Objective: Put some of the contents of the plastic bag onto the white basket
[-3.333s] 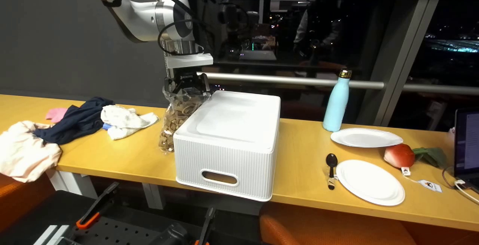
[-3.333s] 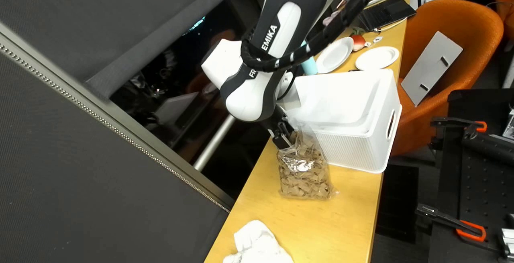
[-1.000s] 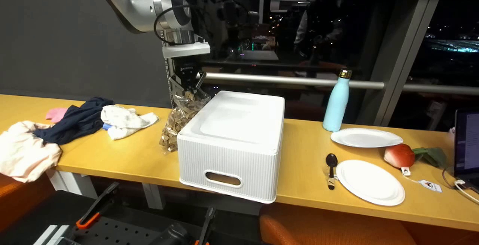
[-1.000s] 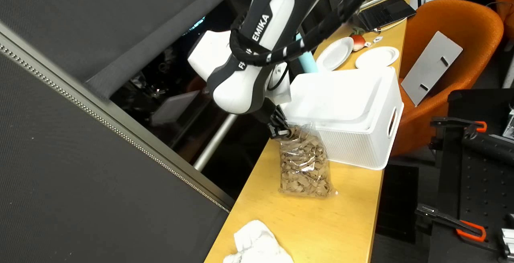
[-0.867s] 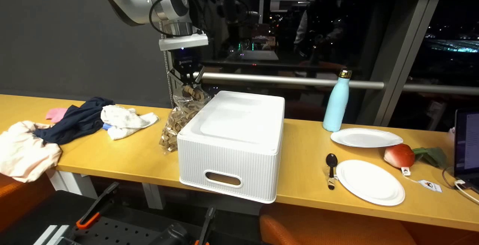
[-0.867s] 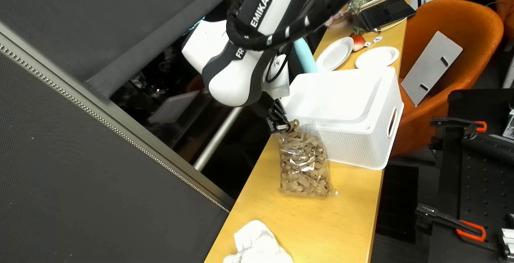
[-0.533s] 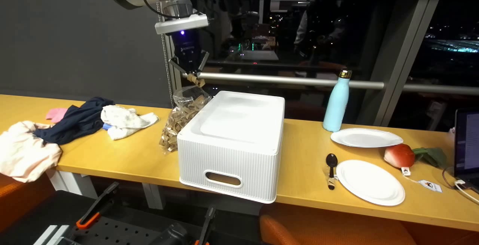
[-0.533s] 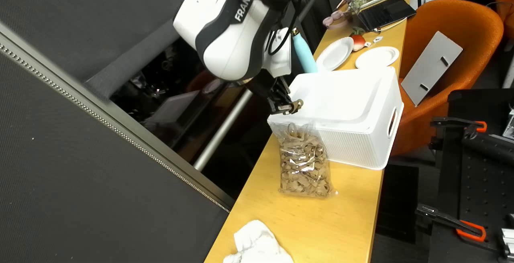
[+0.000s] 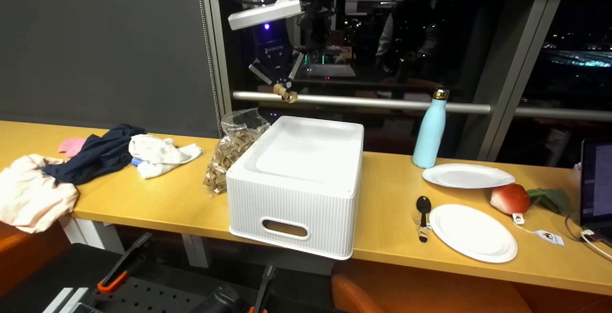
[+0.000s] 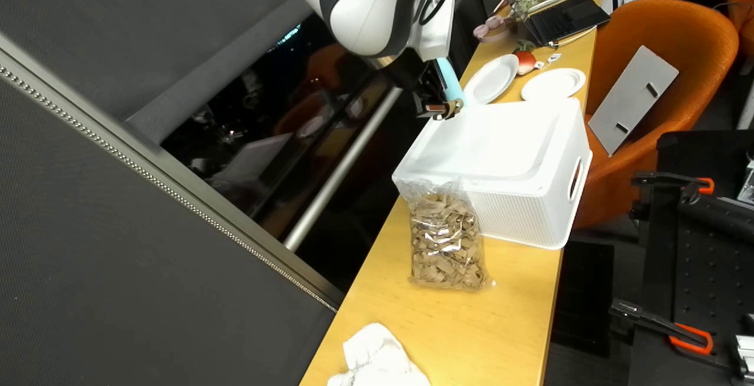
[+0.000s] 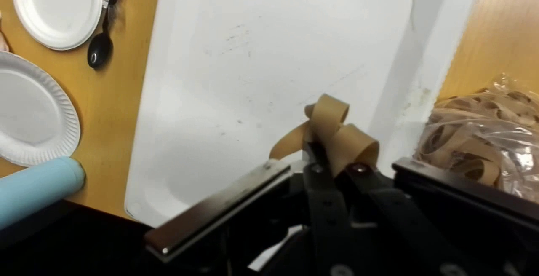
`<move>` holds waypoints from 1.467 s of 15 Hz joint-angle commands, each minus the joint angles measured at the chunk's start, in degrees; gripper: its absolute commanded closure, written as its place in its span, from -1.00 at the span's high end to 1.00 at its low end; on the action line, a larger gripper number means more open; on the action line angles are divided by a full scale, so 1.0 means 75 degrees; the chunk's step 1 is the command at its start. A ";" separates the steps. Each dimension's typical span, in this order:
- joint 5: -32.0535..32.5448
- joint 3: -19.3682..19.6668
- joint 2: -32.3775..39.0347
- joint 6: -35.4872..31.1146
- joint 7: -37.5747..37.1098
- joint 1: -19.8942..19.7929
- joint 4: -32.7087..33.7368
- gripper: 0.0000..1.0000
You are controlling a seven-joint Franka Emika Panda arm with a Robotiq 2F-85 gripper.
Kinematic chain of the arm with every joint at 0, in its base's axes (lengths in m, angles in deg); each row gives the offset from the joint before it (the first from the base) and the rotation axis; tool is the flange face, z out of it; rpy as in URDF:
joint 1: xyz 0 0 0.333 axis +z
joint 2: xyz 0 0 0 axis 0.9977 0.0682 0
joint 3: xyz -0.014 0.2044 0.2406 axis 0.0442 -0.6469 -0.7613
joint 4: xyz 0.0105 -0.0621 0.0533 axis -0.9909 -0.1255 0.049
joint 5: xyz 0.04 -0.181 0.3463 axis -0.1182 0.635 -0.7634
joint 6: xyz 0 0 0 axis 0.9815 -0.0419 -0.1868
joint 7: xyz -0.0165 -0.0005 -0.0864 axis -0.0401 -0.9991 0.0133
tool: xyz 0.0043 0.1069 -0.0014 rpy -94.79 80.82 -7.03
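My gripper (image 9: 281, 84) is shut on a brown rubber band (image 11: 330, 118), whose curled loops stick out past the fingertips. In the wrist view this band appears over the flat, recessed white top of the white basket (image 11: 273, 48). Both exterior views put the gripper above the basket's window-side end, apart from it. The ribbed white basket (image 9: 296, 203) rests on the table with its top surface bare. Against its side leans the clear plastic bag (image 10: 447, 244), filled with more brown rubber bands and with its top loose. Part of the bag (image 11: 484, 141) shows at the wrist view's right edge.
A light blue bottle (image 9: 430, 134), two white plates (image 9: 473, 232), a black spoon (image 9: 423, 205) and a red-and-white toy vegetable (image 9: 510, 199) lie beyond the basket. Clothes (image 9: 160, 154) lie on the bag's side. A metal rail (image 9: 363, 101) runs along the window behind.
The gripper has risen out of the bag with the brown rubber band and moved sideways over the basket. The bag now stands free of the gripper. The basket has shifted slightly from its earliest position.
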 commanded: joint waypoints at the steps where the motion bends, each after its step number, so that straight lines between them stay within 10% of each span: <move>1: -0.0061 0.0029 0.0446 -0.0378 -0.0066 -0.0160 0.0206 -0.98; 7: -0.0110 0.0059 0.1193 -0.0608 -0.0093 -0.0227 0.0392 -0.98; 9: -0.0142 0.0082 0.1320 -0.0680 -0.0110 -0.0266 0.0402 -0.44; 22: -0.0064 -0.0121 0.0819 -0.0758 -0.0546 0.0220 -0.0108 1.00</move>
